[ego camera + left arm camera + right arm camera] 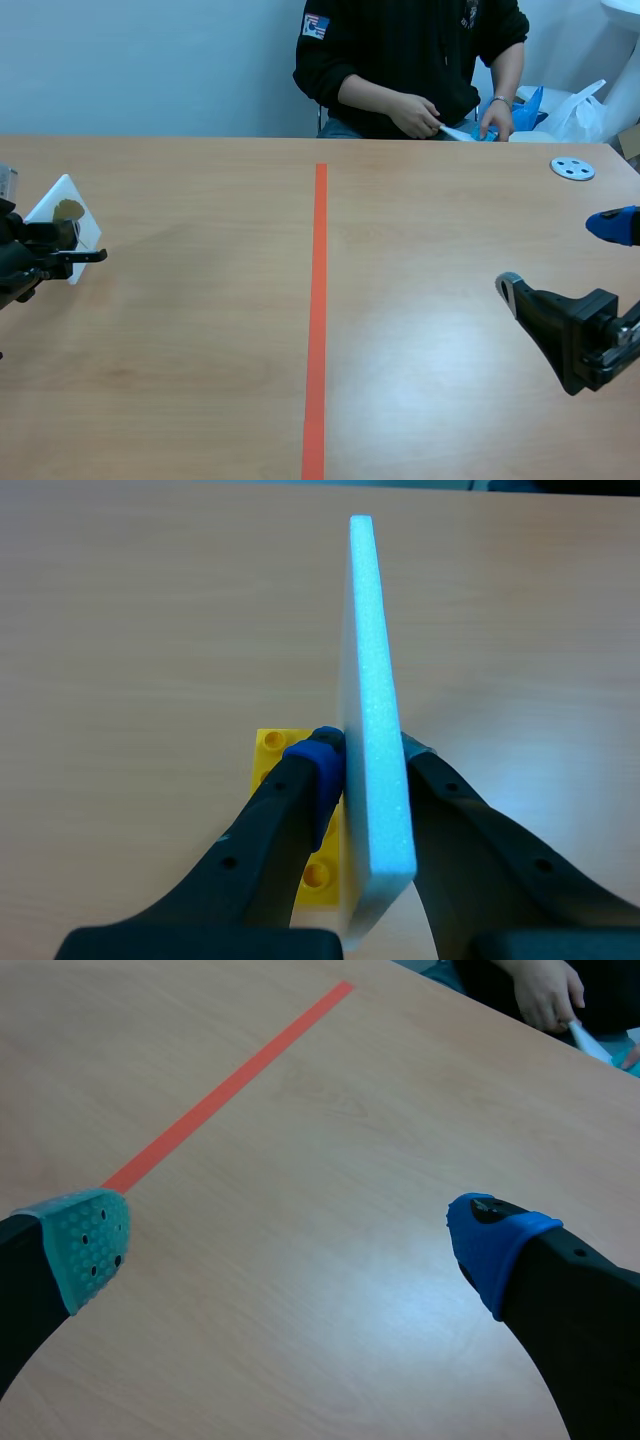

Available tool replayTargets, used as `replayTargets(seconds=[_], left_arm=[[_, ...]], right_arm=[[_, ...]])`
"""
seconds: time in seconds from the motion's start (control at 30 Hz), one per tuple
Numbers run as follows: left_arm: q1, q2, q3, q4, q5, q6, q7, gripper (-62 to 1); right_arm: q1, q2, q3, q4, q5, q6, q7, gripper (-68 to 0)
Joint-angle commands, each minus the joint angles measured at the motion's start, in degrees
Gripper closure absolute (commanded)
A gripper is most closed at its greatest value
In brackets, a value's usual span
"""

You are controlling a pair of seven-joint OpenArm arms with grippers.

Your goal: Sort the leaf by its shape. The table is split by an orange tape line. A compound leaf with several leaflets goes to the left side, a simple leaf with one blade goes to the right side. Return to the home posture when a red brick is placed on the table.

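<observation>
A white foam board (60,200) with a small brownish leaf (68,209) on its face stands at the table's far left, left of the orange tape line (318,320). The leaf's shape is too small to make out. My left gripper (75,245) is shut on this board. In the left wrist view the board (370,710) shows edge-on, pressed between the fingers of the left gripper (365,765), and the leaf is hidden. My right gripper (560,255) hovers open over the table's right side. In the right wrist view nothing lies between the right gripper's (290,1245) pads.
A yellow brick (272,755) lies on the table under the left gripper. Across the table a person (410,60) handles something blue and white (470,133). A round grey disc (572,168) lies at the far right, with a plastic bag (580,112) behind it.
</observation>
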Motion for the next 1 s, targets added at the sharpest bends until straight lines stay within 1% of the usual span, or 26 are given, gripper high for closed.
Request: replayTargets(seconds=[0.0, 0.1, 0.4, 0.43, 0.53, 0.7, 0.77, 0.87, 0.9, 0.97], left_arm=[[-1.4, -0.2, 0.6, 0.4, -0.3, -0.1, -0.9, -4.1], [-2.2, -0.2, 1.6, -1.9, -0.3, -0.1, -1.8, -4.1], [-2.3, -0.2, 1.6, -4.4, -0.3, -0.1, -1.8, -4.4], [-2.3, -0.2, 1.6, -4.4, -0.3, -0.1, -1.8, -5.8], [-2.3, -0.2, 1.6, -4.4, -0.3, -0.1, -1.8, -12.5], [-2.3, -0.2, 1.6, -4.4, -0.3, -0.1, -1.8, -18.9], [-2.3, -0.3, 1.6, -4.4, -0.3, -0.1, -1.8, -25.1], [-2.3, -0.6, 1.6, -4.3, -0.4, -0.2, -2.9, -37.8], [-2.3, -0.8, 1.6, -4.2, -0.4, -0.2, -3.5, -40.8], [-2.0, -1.6, 1.4, -3.0, -0.4, -0.2, -2.3, -44.1]], right_arm=[[0.0, 0.0, 0.8, 0.8, 0.9, 0.0, 0.4, -67.9], [0.0, 0.0, 0.8, 0.8, 0.9, 0.0, 0.4, -67.9], [0.0, 0.0, 0.8, 0.8, 0.9, 0.0, 0.4, -67.9], [0.0, 0.0, 0.8, 0.8, 0.9, 0.0, 0.4, -67.9], [0.0, 0.0, 0.8, 0.8, 0.9, 0.0, 0.4, -67.9], [0.0, 0.0, 0.8, 0.8, 0.9, 0.0, 0.4, -67.9], [0.0, 0.0, 0.8, 0.8, 0.9, 0.0, 0.4, -67.9], [0.0, 0.0, 0.8, 0.8, 0.9, 0.0, 0.4, -67.9], [0.0, 0.0, 0.8, 0.8, 0.9, 0.0, 0.4, -67.9], [0.0, 0.0, 0.8, 0.8, 0.9, 0.0, 0.4, -67.9]])
